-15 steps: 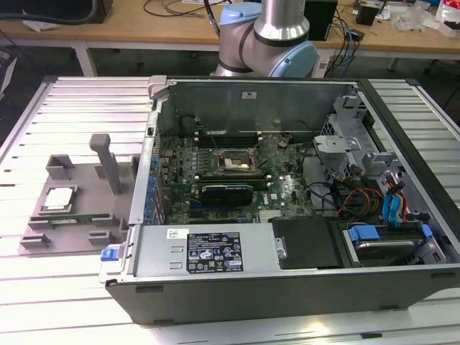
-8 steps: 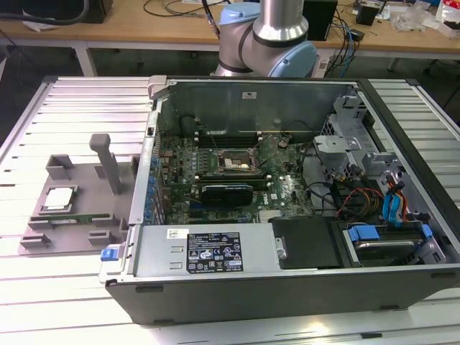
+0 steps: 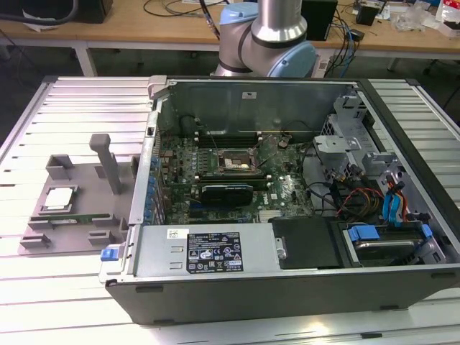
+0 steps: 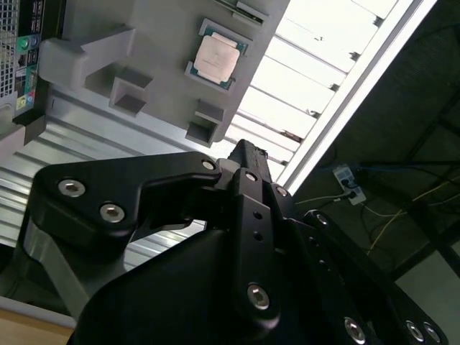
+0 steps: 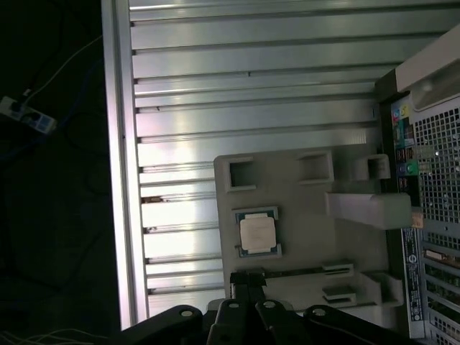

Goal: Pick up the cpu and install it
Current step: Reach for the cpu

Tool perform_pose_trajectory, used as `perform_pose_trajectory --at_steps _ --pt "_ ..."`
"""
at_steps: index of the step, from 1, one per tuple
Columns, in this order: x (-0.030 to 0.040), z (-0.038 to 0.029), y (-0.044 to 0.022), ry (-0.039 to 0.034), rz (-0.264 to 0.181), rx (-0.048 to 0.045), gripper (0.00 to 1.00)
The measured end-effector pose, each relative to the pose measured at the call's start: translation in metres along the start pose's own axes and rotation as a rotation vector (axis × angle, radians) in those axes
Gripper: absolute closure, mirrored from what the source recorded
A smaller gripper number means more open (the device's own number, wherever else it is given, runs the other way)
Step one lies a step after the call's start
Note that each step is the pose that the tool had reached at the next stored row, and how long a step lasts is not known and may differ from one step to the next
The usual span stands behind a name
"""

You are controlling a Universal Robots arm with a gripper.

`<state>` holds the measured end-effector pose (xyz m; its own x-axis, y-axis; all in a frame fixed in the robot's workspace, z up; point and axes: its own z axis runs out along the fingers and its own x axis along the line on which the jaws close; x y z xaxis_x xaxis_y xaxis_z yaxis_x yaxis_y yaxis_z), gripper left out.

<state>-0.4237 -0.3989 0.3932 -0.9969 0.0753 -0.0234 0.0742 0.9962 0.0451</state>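
The cpu (image 3: 59, 198), a small square chip with a silvery top and green rim, lies flat in a recess of the grey holder block (image 3: 86, 194) on the exterior view's left, outside the computer case. In both wrist views the cpu (image 4: 218, 60) (image 5: 258, 232) sits some way below my gripper (image 5: 248, 277) (image 4: 244, 152), whose black fingers are together with nothing between them. The dark square socket (image 3: 231, 164) with its metal frame sits on the motherboard inside the open case.
The open computer case (image 3: 287, 248) lies on a ribbed metal table (image 3: 79, 100). A tall grey post (image 3: 108, 164) rises from the holder block beside the cpu. A black expansion card (image 3: 227, 192), cables and drive bays fill the case. The arm's base (image 3: 269, 39) stands behind the case.
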Motion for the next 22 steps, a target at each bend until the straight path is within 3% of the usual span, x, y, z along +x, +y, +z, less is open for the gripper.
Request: perform_pose_trajectory --at_steps 6,17,22 --pt "-0.0022 0.0000 0.0002 0.0001 0.000 0.0000 0.89" --pt "-0.0397 0.0017 0.0030 0.0000 0.000 0.0000 0.89" --pt "-0.0503 0.0024 0.0037 0.0000 0.000 0.0001 0.89"
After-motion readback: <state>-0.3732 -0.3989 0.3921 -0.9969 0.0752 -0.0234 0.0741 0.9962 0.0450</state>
